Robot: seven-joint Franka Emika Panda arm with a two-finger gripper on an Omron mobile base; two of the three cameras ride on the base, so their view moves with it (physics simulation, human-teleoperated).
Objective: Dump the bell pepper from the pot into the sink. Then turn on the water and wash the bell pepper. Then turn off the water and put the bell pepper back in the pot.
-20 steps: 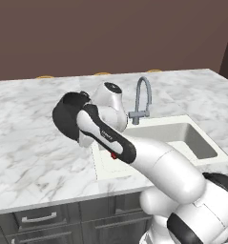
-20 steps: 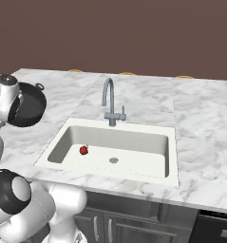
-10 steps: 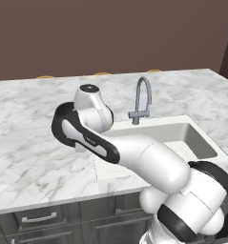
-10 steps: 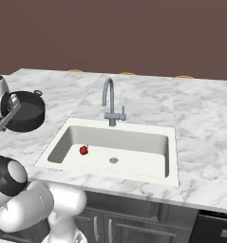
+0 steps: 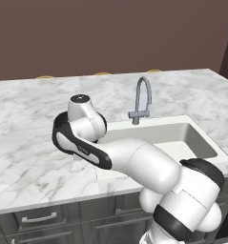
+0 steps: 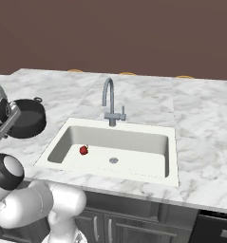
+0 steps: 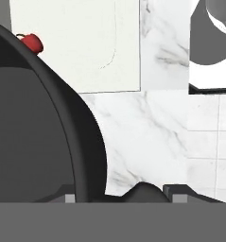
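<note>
End effector [image 6: 9,124] at left edge of right base view, pinching the pot [image 6: 25,118] by its rim; fingertips themselves hidden, so grip is judged from the pot hanging off it. Over the last second the pot tipped back level and came down, from tipped up beside the arm to held over the tabletop [image 6: 200,123] left of the sink [image 6: 169,156]. Hand view: pot wall [image 7: 43,137] lower left, marble behind it. Bell pepper [image 6: 83,150] hasn't moved, on sink floor at left end, well apart from the drain [image 6: 114,160]; upper left in hand view [image 7: 32,43]. Dump looks done. Next I'd expect pot set down, then faucet [image 6: 110,104] at back of sink, water off now
</note>
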